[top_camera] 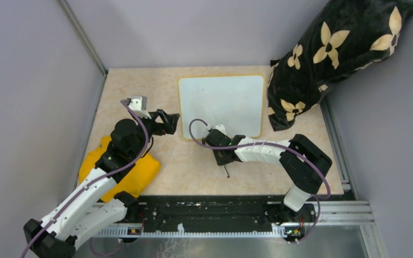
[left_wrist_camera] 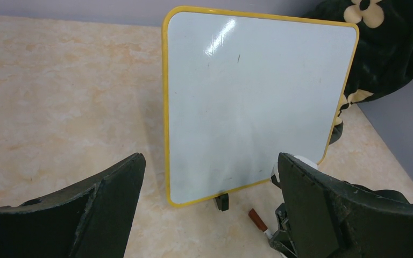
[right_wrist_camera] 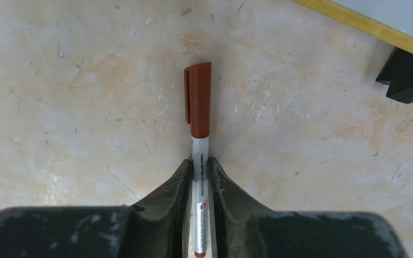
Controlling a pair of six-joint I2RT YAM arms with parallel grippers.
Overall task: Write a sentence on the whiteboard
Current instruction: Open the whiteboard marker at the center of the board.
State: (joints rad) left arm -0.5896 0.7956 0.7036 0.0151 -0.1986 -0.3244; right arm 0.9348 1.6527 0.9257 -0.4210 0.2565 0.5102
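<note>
Pinching the brown-capped marker [right_wrist_camera: 198, 97] in the right gripper [right_wrist_camera: 200, 166]; holding the left gripper [left_wrist_camera: 209, 161] wide open, facing the whiteboard [left_wrist_camera: 258, 97].

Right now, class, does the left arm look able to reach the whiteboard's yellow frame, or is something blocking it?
Probably yes. The left arm's fingers stand open facing the whiteboard, with only bare tabletop between. The right arm, holding the marker, sits off to one side, seemingly clear.
</note>
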